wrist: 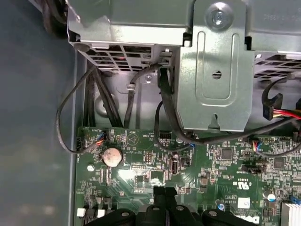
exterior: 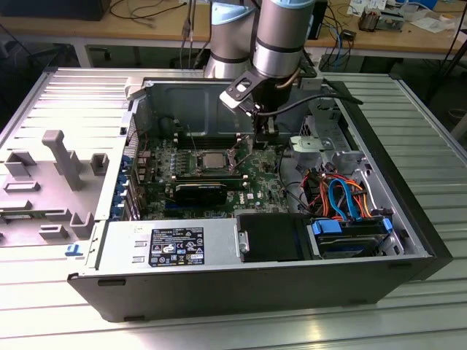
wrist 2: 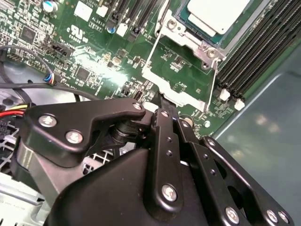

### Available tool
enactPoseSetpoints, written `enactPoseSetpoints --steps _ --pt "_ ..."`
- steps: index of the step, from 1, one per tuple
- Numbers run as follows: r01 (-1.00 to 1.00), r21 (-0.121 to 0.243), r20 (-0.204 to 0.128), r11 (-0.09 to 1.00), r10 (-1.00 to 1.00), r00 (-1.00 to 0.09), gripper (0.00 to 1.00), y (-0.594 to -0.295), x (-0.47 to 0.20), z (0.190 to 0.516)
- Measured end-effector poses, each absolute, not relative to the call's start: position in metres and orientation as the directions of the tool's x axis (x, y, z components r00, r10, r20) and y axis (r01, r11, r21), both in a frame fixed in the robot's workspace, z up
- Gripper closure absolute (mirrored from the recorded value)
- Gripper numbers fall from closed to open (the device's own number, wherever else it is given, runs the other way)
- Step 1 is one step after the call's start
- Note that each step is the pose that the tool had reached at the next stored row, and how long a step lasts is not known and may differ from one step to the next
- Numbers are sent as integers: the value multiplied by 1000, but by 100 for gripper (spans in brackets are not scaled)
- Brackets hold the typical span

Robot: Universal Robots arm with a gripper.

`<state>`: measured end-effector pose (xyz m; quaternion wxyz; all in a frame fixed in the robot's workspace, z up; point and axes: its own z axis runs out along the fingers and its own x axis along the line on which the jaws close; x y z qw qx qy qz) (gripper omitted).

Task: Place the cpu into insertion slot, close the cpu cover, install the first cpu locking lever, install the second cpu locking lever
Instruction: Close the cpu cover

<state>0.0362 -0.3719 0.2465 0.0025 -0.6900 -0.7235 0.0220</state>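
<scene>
Open computer case (exterior: 255,292) is lying on its side on the ribbed metal table (exterior: 423,117), probably so that the green board (exterior: 255,182) is facing upward and the arm (exterior: 281,36) can reach it from above. The chip (exterior: 212,158) is sitting flat in the socket (exterior: 195,160) near the middle of the board, silver top up. In the second wrist view the chip (wrist 2: 216,12) is lying beside the cover (wrist 2: 195,43), whose thin metal frame is swung up and open. A thin bar (wrist 2: 149,49) is running down one side of the frame and a second bar (wrist 2: 212,89) down the other; whether either lever is hooked cannot be told. The arm is reaching steeply down into the case, wrist near vertical, on the exterior view's right of the socket. The gripper (wrist 2: 162,101) is pointing its tip at the board just beside the frame's outer lip. Its fingers appear drawn together with nothing between them, as the first wrist view's gripper (wrist: 164,190) also suggests, below the grey drive cage (wrist: 216,70).
</scene>
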Motion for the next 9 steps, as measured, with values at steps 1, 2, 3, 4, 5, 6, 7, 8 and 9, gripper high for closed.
enactPoseSetpoints --steps 1,2,3,4,5,6,7,8,9 --pt "998 -35 -27 47 999 -48 89 -372 33 248" --pt "998 -35 -27 47 998 -48 89 -372 30 248" --pt "998 -35 -27 47 998 -48 89 -372 25 248" --pt "998 -35 -27 47 999 -48 89 -372 23 248" --pt "998 -35 -27 47 998 -48 89 -372 20 248" --pt "998 -35 -27 47 999 -48 89 -372 18 248" --pt "998 -35 -27 47 999 -48 89 -372 16 248" --pt "998 -35 -27 47 999 -48 89 -372 15 248" --pt "998 -35 -27 47 998 -48 89 -372 15 248"
